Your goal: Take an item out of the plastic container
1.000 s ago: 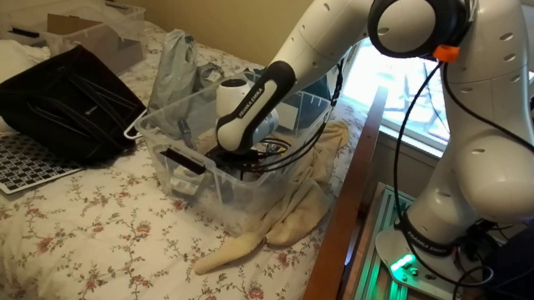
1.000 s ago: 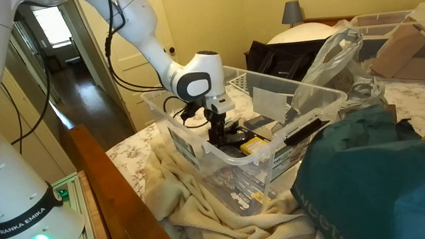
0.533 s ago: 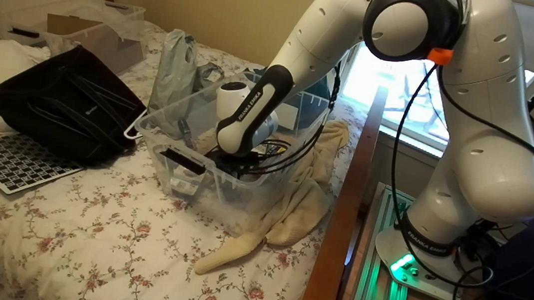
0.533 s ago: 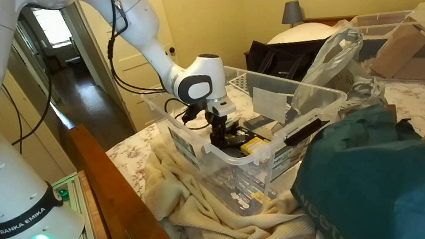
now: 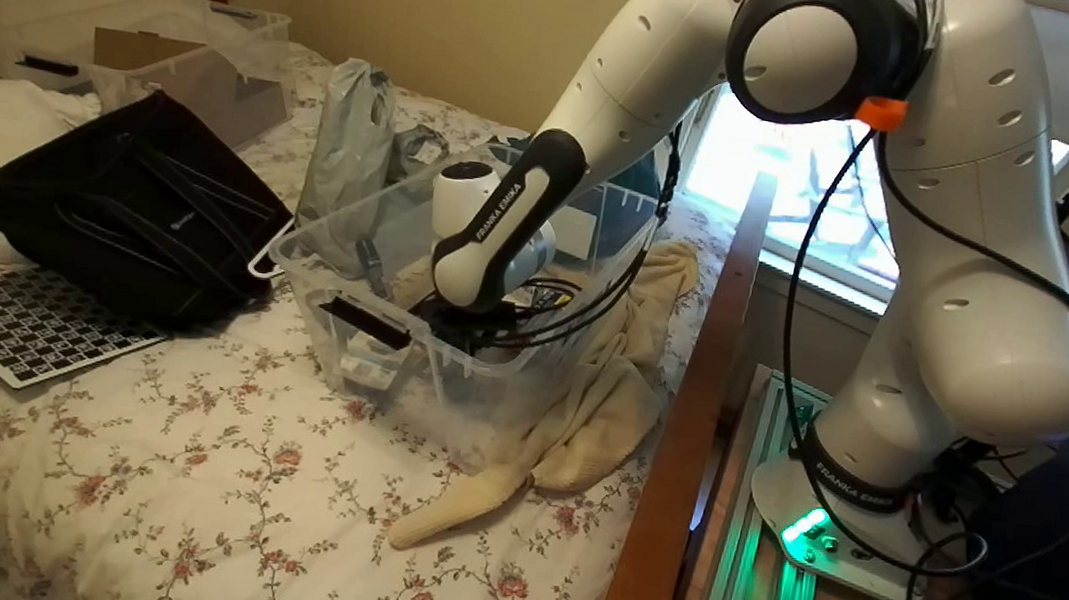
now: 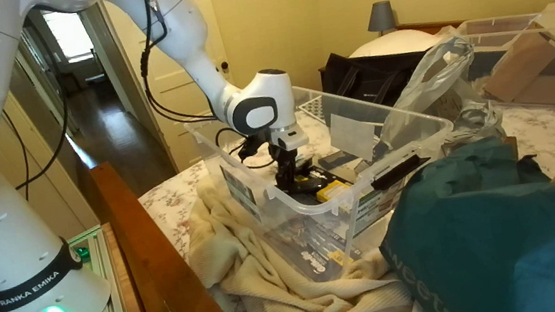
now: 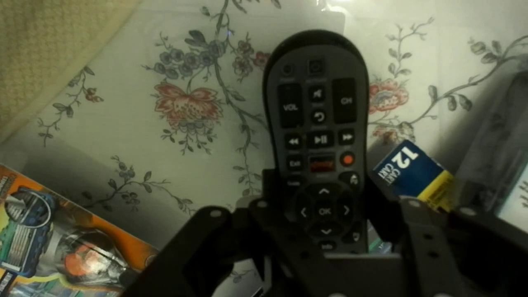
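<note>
- Grab step, looks like: your black gripper (image 7: 324, 192) pinches the dark, round-ended plastic remote (image 7: 321, 132).
- Next, lift above the edges of the clear rectangular plastic tub (image 5: 481, 415).

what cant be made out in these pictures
The remote: lower end hidden by the gripper, wrist view.
Blue-and-yellow box: lower part behind the gripper, wrist view.
Orange-edged package: cut off by left edge, wrist view.
Teal bag: cut off by right edge in an exterior view.

The hand (image 7: 324, 185) has dipped slightly, its fingers (image 7: 270, 194) drawn closer together.
</note>
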